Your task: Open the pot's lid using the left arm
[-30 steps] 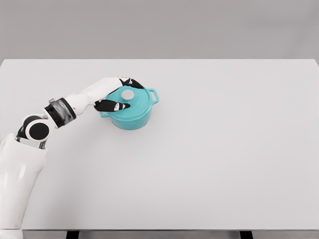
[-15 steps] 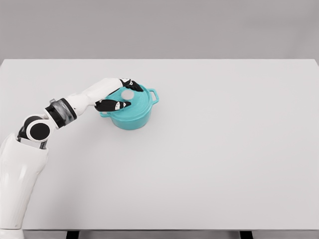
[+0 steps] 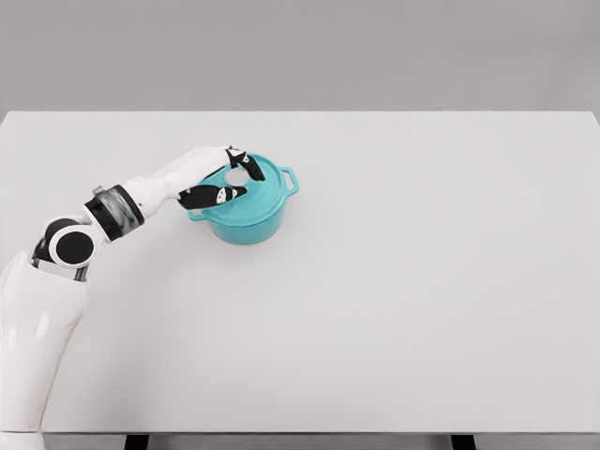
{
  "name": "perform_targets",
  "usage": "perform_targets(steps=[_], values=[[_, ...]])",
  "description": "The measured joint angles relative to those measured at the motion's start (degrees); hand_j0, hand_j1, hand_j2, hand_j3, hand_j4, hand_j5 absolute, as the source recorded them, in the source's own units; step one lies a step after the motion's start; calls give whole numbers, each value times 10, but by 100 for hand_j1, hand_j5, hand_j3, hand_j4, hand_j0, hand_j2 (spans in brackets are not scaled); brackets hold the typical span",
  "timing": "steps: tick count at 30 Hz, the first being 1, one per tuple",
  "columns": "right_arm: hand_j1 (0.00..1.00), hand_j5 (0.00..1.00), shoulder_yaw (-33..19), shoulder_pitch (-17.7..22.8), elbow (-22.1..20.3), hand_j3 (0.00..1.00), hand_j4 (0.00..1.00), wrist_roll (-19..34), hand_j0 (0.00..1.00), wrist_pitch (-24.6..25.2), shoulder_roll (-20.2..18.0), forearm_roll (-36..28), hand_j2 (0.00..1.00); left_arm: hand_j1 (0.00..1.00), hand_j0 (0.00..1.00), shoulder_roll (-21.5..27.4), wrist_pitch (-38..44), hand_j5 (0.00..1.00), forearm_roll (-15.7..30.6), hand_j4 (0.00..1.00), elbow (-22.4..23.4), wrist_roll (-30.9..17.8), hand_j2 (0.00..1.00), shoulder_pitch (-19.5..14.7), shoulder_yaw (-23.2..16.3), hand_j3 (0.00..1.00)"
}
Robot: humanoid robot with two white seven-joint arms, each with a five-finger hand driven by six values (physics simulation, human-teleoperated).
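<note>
Fingers (image 3: 217,195) of left hand (image 3: 225,178) curled round knob (image 3: 238,175) of lid (image 3: 251,192) on pot (image 3: 246,217), upper left of surface (image 3: 422,281); loose pinch likely to slip, or drag pot sideways.

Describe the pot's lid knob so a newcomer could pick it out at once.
On the wide white table, look left of centre, where the left hand reaches over a teal pot. The pot's matching teal lid sits on top, and near its middle is the knob, a small pale grey disc between the black fingertips. It is the only grey part on the teal pot.
</note>
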Motion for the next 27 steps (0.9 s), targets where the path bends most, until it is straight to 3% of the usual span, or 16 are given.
perform_targets(steps=[17,27], values=[[100,100,0,0,0,100,100,0,100,0,0,0,100,43,43,6,3,43,2,43,-20,0,43,-3,4,43],[100,100,0,0,0,100,100,0,100,0,0,0,100,43,43,15,4,43,2,43,-23,0,43,4,31,43]])
